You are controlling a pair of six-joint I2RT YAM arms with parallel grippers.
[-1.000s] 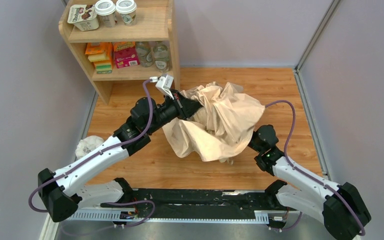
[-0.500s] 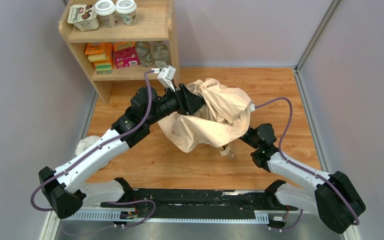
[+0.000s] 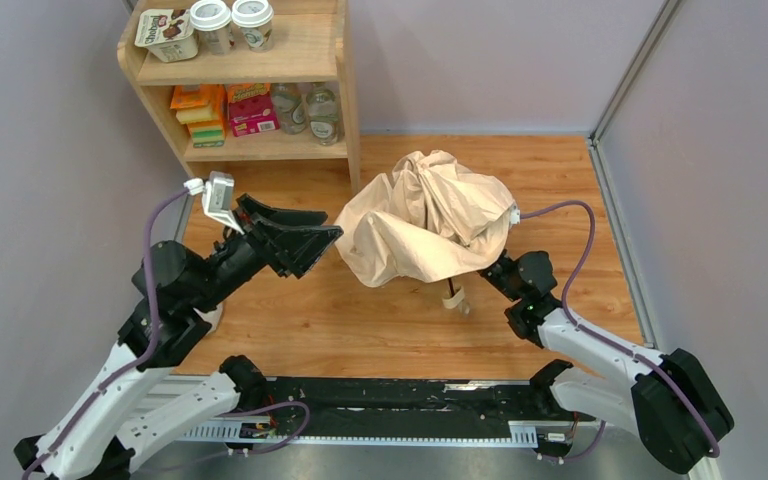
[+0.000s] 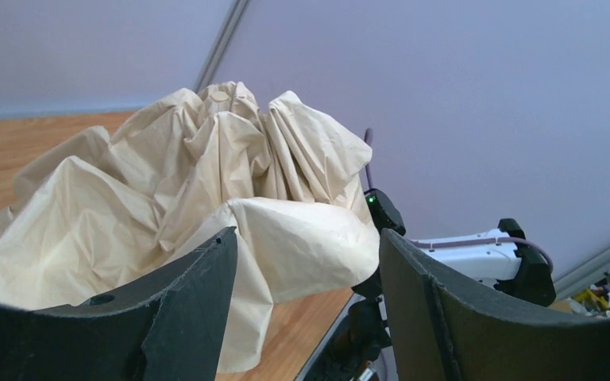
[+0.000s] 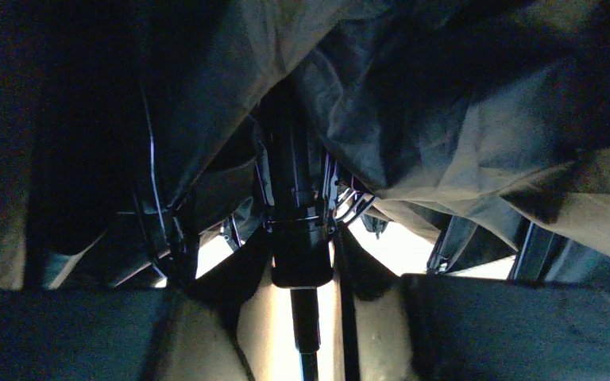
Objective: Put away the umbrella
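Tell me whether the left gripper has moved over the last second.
Yes. The left gripper has pulled off the umbrella, leftward and nearer, away from the shelf and its right post, jaws open.

Right hand (image 5: 311,305) hidden beneath umbrella (image 3: 430,225) canopy from above.

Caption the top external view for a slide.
Open left end effector beside the crumpled umbrella; right arm reaches under it.
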